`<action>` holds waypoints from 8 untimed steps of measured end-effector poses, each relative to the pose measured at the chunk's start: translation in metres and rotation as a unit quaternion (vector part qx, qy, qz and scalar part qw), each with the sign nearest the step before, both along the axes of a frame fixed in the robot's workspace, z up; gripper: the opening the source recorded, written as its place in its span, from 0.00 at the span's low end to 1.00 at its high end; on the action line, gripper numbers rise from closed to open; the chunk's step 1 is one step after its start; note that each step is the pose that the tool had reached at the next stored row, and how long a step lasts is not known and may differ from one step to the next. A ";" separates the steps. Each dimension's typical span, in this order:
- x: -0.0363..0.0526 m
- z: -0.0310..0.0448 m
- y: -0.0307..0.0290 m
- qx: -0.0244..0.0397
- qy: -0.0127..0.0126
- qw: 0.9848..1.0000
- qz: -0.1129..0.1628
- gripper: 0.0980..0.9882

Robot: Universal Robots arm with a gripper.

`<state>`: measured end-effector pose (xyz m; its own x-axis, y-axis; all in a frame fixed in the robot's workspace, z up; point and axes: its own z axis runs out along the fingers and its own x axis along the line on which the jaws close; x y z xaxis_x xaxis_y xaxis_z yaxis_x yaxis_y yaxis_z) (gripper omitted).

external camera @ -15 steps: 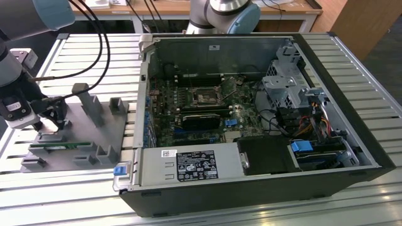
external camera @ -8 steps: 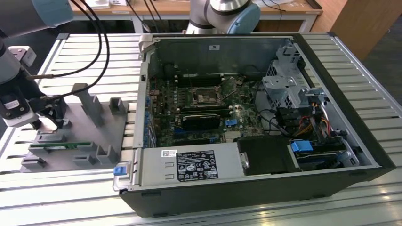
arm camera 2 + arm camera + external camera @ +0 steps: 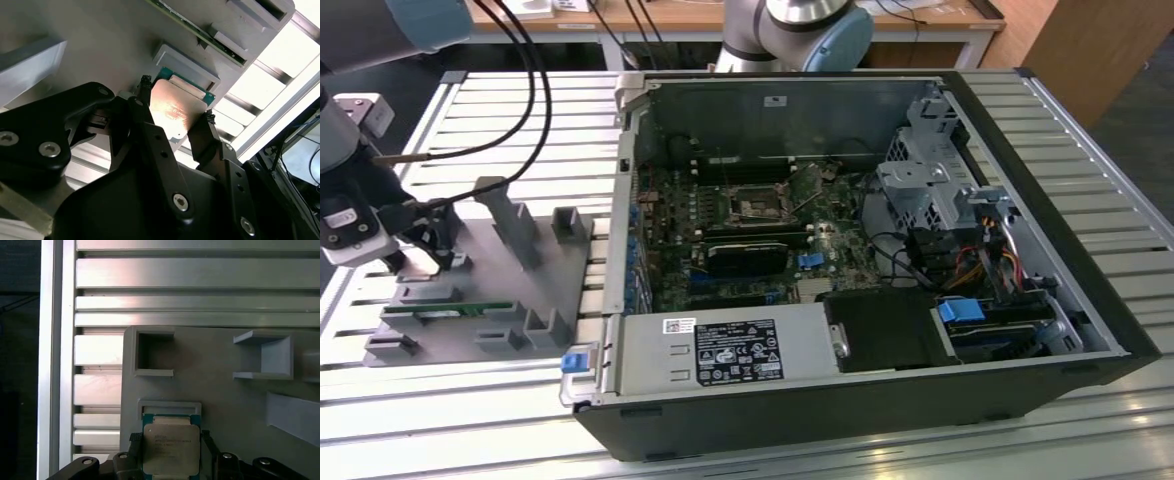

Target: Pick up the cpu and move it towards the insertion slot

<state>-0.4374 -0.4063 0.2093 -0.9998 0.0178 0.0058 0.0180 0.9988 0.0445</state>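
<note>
In the exterior view, you see the arm bent low at the exterior view's left, its gripper (image 3: 430, 262) over the grey holder (image 3: 507, 300) on the slatted table (image 3: 480, 410). The insertion slot (image 3: 758, 207) is well apart, inside the open computer case (image 3: 1067, 250). In both wrist views, the fingers (image 3: 145, 92) clamp the cpu (image 3: 175, 107) by two opposite edges, just beside a raised rim of the holder.

No print is legible. Fine lettering covers the power supply label (image 3: 738, 352), a small sticker (image 3: 678, 324) at its ten o'clock, and the cpu (image 3: 171, 450) lid.

Exterior view high above computer case (image 3: 854, 415), both wrist views close, sharing cpu (image 3: 171, 450) (image 3: 175, 107)
</note>
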 end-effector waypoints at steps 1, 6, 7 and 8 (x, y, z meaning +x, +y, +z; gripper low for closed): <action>0.0000 0.0008 0.0000 0.000 0.000 1.000 0.000 0.50; 0.0000 0.0047 0.0000 0.000 0.000 1.000 0.000 0.50; 0.0000 0.0055 0.0000 0.000 0.000 1.000 0.000 0.50; 0.0000 0.0063 0.0000 0.000 0.000 1.000 0.000 0.50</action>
<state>-0.4374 -0.4063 0.2156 -0.9998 0.0177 0.0056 0.0179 0.9988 0.0446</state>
